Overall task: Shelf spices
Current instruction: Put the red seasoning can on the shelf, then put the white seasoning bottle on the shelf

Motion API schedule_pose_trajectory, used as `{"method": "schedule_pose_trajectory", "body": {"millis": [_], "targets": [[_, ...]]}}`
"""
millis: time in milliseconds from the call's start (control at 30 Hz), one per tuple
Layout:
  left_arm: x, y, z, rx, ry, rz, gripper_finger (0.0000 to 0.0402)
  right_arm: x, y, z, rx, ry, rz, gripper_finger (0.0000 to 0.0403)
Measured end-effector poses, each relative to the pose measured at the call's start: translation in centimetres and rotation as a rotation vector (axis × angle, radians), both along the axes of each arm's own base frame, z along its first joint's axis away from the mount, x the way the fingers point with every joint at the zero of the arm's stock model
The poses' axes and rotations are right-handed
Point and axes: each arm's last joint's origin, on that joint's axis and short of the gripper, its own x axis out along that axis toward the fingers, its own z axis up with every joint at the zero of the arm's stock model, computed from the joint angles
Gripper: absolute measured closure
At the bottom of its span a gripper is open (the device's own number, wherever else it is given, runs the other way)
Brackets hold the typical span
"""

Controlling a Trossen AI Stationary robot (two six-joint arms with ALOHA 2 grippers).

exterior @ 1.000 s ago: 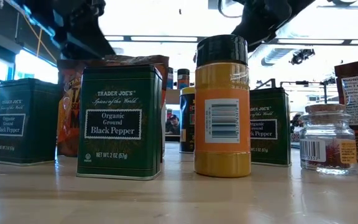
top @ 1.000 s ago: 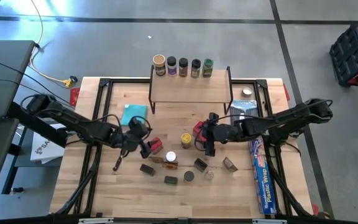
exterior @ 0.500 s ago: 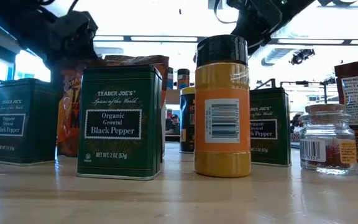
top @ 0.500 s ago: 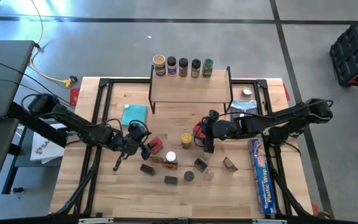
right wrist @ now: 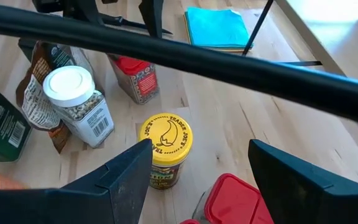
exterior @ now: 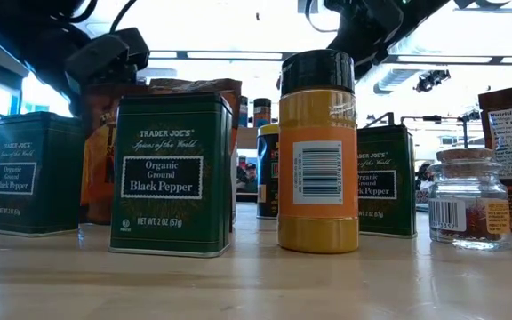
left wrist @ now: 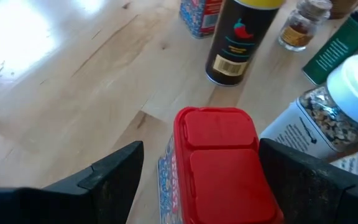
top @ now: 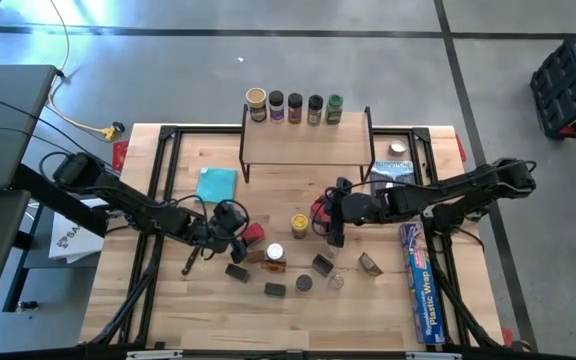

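The shelf (top: 305,143) stands at the table's (top: 168,300) far edge, with five spice jars (top: 295,106) in a row along its back — tan-lidded at one end, green-lidded at the other. Its front portion is bare wood.

Left gripper (left wrist: 197,165): fingers spread wide, one on either side of a red-lidded spice box (left wrist: 219,162), straddling it without visible contact. In the high view this gripper (top: 236,232) sits in front of the shelf, toward its left end, just below the teal cloth (top: 215,184).

Right gripper (right wrist: 194,171): fingers parted, nothing between them, hovering above a yellow-lidded jar (right wrist: 165,140) and a second red-lidded box (right wrist: 236,199) (only partly in view). From above, this gripper (top: 334,228) lies in front of the shelf, toward its right end.

Remaining spices — dark tins (top: 238,272), a white-lidded jar (top: 274,253), packets — stand scattered in front of the shelf. A blue plastic-wrap box (top: 419,283) lies right of the shelf, toward the table's near side.
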Motion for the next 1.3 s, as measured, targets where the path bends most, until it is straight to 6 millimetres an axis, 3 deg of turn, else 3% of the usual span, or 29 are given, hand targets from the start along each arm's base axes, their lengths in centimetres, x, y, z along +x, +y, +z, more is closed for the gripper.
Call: {"method": "schedule_pose_trajectory", "body": {"millis": [200, 600, 867, 1133, 1300], "targets": [[-0.3, 0.4, -0.7, 0.071, 0.077, -0.04, 0.0117, 0.0, 0.0, 0.0, 0.014, -0.002, -0.006, 0.0142], [0.0, 1.7, 0.2, 0.092, 0.065, -0.056, 0.0152, 0.0, 0.1, 0.0, 0.03, -0.003, -0.003, 0.0142], [-2.2, 1.7, 3.2, 0.34, 0.237, -0.248, 0.0154, 0.4, 0.2, 0.2, 0.073, -0.031, 0.09, 0.0142], [-3.1, 1.6, 2.1, 0.548, 0.41, -0.464, 0.0154, 2.1, -0.8, -0.2, 0.07, -0.067, 0.179, 0.0142], [-2.2, 1.4, 2.0, 0.588, 0.359, -0.472, 0.0154, 2.5, -0.7, 0.8, 0.051, -0.099, 0.195, 0.0142]]}}
